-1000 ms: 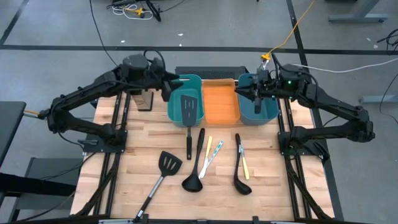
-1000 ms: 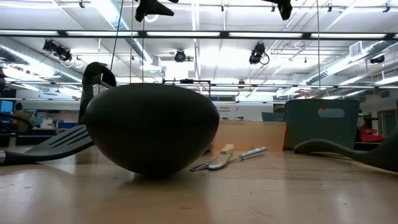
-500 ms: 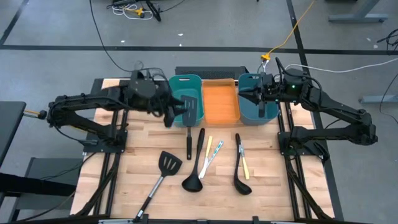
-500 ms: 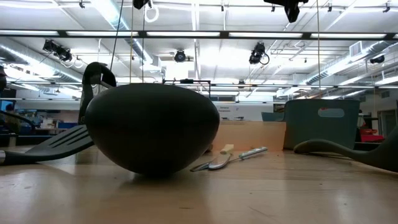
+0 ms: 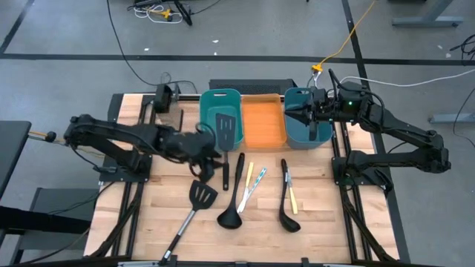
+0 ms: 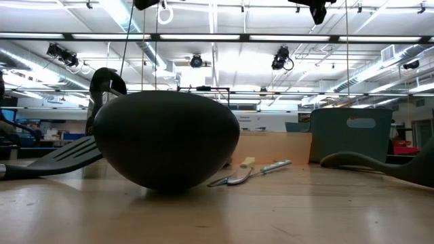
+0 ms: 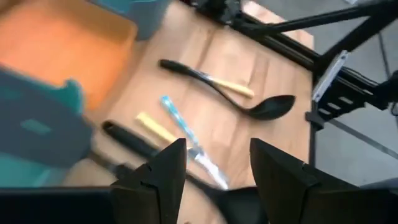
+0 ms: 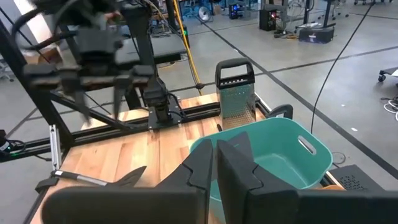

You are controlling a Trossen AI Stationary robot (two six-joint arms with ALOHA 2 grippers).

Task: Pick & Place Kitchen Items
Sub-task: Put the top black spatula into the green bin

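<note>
Seen from above, three bins line the far edge of the wooden table [image 5: 171,211]: a teal bin [image 5: 211,104] at left, an orange bin [image 5: 264,124] in the middle, and a second teal bin [image 5: 320,137] at right. A black slotted spatula [image 5: 225,133] lies with its head inside the left teal bin and its handle running over the near rim onto the wood.

The left gripper [image 5: 210,152] hangs high over the table just near of that bin, close beside the spatula's handle. In its wrist view the two dark fingers [image 7: 163,171] stand spread apart with nothing between them, over the utensils below.

The near half of the table carries the rest of the kitchen items. A second slotted spatula [image 5: 194,204] lies at near left, its handle angling toward the near edge. A black ladle [image 5: 233,202] lies at centre, with a yellow stick [image 5: 246,176] and a teal stick [image 5: 257,180] just right of it. Another ladle [image 5: 286,200] lies farther right, a yellow stick [image 5: 292,199] touching its handle. Bare wood lies open at the table's left side and near right corner.

The right gripper [image 5: 291,108] hovers over the right teal bin at the far edge, its fingers [image 8: 239,168] pressed nearly together and holding nothing. A metal grater [image 8: 236,93] stands just left of the left teal bin at the far left.
</note>
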